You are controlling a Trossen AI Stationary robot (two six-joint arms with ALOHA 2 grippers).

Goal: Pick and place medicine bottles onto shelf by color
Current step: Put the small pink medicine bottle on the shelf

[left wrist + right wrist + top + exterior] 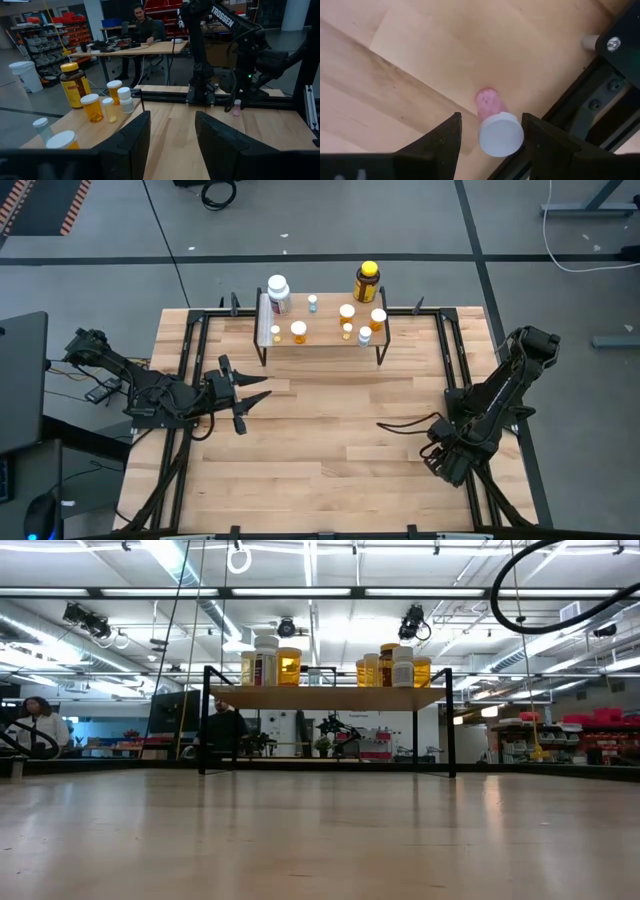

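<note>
The shelf (325, 342) stands at the table's far middle and carries several medicine bottles, among them a larger white one (278, 292) and a dark amber one with a yellow cap (367, 280). A small pink bottle with a white cap (500, 134) stands upright on the wood near the right rail, also in the left wrist view (237, 106). My right gripper (491, 116) points down over it, open, one finger on each side of the cap. My left gripper (258, 392) waits open and level at the table's left, facing across toward my right arm. My right gripper has one finger (540, 142) right beside the white cap's edge (520, 135); whether they touch I cannot tell. A clear gap shows between the cap and the other finger (445, 145). The bottle stands with its base (487, 97) on the table.
A black metal rail (600, 100) runs close beside the pink bottle, along the table's right side (455, 350). Bare wood (330, 430) lies between the arms, in front of the shelf. A person (145, 25) sits at a desk beyond the table.
</note>
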